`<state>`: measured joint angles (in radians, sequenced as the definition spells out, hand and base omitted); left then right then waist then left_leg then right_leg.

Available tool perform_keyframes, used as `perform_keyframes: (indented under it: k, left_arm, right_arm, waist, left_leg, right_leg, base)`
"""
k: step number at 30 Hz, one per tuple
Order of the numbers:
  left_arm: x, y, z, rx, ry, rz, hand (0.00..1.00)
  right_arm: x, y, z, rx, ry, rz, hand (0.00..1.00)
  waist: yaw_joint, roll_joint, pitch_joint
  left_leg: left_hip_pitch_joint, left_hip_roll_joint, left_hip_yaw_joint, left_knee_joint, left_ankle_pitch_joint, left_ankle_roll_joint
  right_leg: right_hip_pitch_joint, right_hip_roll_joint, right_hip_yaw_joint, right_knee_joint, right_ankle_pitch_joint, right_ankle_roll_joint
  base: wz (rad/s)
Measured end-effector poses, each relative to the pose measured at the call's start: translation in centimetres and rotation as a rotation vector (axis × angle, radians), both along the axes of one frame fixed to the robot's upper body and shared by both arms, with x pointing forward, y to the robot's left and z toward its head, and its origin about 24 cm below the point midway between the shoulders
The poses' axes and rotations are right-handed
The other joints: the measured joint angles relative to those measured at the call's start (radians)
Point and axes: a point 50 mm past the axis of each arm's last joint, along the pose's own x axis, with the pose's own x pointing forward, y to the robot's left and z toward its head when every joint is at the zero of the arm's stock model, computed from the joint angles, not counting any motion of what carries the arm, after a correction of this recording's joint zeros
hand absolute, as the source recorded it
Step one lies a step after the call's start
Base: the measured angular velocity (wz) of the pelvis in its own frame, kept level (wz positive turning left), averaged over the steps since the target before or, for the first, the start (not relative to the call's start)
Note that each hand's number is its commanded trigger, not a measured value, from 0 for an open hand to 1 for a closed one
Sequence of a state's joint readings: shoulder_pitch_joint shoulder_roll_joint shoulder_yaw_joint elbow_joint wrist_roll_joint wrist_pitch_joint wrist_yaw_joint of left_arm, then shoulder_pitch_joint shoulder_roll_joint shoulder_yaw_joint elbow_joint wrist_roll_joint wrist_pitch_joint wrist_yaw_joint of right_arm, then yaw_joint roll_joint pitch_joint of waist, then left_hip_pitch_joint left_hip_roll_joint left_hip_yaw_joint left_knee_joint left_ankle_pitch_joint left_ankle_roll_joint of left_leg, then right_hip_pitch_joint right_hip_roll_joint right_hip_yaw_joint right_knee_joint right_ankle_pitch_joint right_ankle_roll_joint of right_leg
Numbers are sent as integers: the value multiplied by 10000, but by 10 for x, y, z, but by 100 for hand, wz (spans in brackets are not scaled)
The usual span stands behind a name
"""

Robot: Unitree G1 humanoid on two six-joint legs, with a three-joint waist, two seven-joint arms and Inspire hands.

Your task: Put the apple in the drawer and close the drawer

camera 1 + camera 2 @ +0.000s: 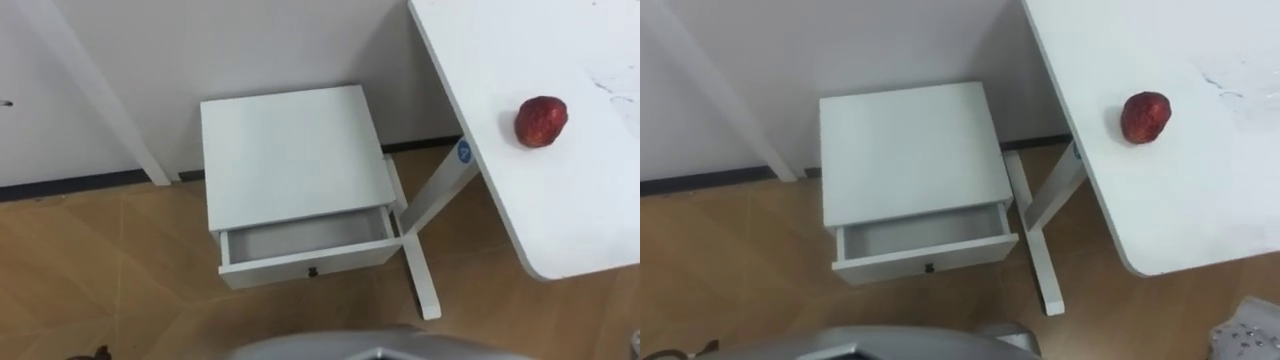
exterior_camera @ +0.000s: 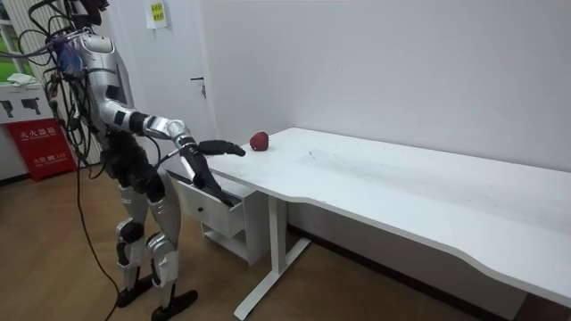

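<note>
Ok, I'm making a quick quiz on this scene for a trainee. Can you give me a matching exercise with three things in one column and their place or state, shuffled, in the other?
Things:
1. apple
2. drawer
3. small cabinet

Places or states:
A. pulled open, nothing seen inside
B. stands on the wooden floor by the wall
C. lies on the white table

Pairs: 1-C, 2-A, 3-B
</note>
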<state>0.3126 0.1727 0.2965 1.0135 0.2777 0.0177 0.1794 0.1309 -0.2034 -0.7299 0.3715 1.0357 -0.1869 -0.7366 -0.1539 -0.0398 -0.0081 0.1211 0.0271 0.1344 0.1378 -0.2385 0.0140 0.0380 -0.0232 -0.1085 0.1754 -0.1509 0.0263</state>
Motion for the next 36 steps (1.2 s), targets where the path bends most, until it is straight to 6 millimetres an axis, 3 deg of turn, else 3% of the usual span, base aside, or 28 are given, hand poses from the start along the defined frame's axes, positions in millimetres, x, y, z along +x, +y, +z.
perform_keyframes:
  k: [6, 9, 15, 22, 28, 30, 36]
  left_arm:
    - [4, -2, 0, 2, -141, -253, 0]
    - [10, -6, -1, -97, -274, -611, 0]
    - [12, -12, -4, -302, -122, -991, 0]
    - [9, -12, -4, -610, -41, -1024, 0]
    - [7, -12, -4, -604, -12, -1024, 0]
    - [4, -11, -3, -581, 66, -942, 0]
    - [2, -9, -3, -570, 163, -891, 0]
  right_arm:
    - [21, 1, 51, -3170, 1126, 793, 0]
    - [35, 5, 70, -4804, 1835, 1518, 0]
    - [53, 14, 78, -6178, 2704, 2606, 0]
    - [72, 18, 89, -7345, 2644, 4233, 0]
    - [84, 25, 84, -7573, 2517, 6392, 0]
    - [88, 28, 80, -7528, 2529, 7112, 0]
    - [95, 34, 73, -7878, 3079, 8379, 0]
  waist:
    - [186, 71, 59]
    - [326, -20, 80]
    - [727, -121, 96]
    - [810, -156, 129]
    - [837, -303, 154]
    - [835, -461, 219]
    - [885, -526, 170]
  left_leg:
    - [-219, -20, 33, 159, 8, 3]
    - [-220, -19, 28, 166, 9, 3]
    - [-271, 4, 18, 138, 9, 5]
    - [-273, 15, -41, 178, 15, -4]
    - [-207, 30, -43, 191, 16, -4]
    - [-220, 96, -37, 226, 16, -6]
    - [-234, 114, -32, 231, 14, -6]
  right_leg:
    - [-211, -38, 9, 97, -2, 3]
    - [-197, -44, -13, 97, -1, 2]
    - [-257, -41, -42, 127, 10, -12]
    - [-195, -45, -181, 89, 11, -14]
    - [-105, -54, -242, 78, 10, -13]
    - [-103, -52, -246, 74, 11, -14]
    - [-101, -61, -311, 86, 14, -20]
  base:
    - [-2]
    - [2]
    - [0]
    - [3]
    - [0]
    - [0]
    - [0]
